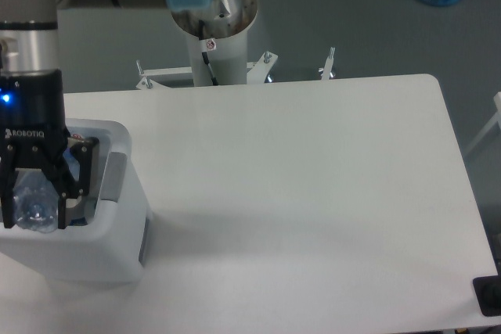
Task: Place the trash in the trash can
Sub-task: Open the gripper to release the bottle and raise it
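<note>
So my arm's reaching diagonally down at the table's left edge, black two-finger gripper [35,205] pinching the clear plastic bottle [33,202] right inside the mouth of the big boxy white plastic trash can [117,256].

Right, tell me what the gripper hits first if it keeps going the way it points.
Probably the inside of the large boxy white plastic trash can: the gripper, shut on the clear plastic bottle, points down into its opening. The bin's contents and depth are hidden.
</note>
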Robot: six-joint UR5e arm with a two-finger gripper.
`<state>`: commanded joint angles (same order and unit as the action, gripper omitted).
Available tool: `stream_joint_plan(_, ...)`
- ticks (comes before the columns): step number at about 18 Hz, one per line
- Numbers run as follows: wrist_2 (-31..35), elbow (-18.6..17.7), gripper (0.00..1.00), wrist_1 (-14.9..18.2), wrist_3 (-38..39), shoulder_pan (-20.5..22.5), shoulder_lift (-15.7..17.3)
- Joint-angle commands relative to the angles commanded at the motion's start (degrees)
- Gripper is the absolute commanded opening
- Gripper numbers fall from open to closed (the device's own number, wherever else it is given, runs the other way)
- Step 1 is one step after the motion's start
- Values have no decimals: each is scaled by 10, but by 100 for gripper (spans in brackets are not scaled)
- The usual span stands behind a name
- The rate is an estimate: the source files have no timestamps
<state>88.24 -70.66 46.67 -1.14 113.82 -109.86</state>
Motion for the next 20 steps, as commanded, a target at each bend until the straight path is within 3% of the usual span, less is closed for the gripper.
stream_joint_plan(2, 0, -2, 100, 1, -24, 0, -2)
stream_joint_plan(7, 4, 0, 100, 1, -33, 1, 2)
stream_joint_plan(11, 39, -21, 100, 5, -54, 10, 13)
stream_joint_plan(14, 113, -38, 100, 8, -125, 32, 14)
stream_joint_plan(17, 140, -46, 100, 13, -187, 47, 18)
stream_joint_plan(20, 152, -55, 100, 57, -249, 71, 48)
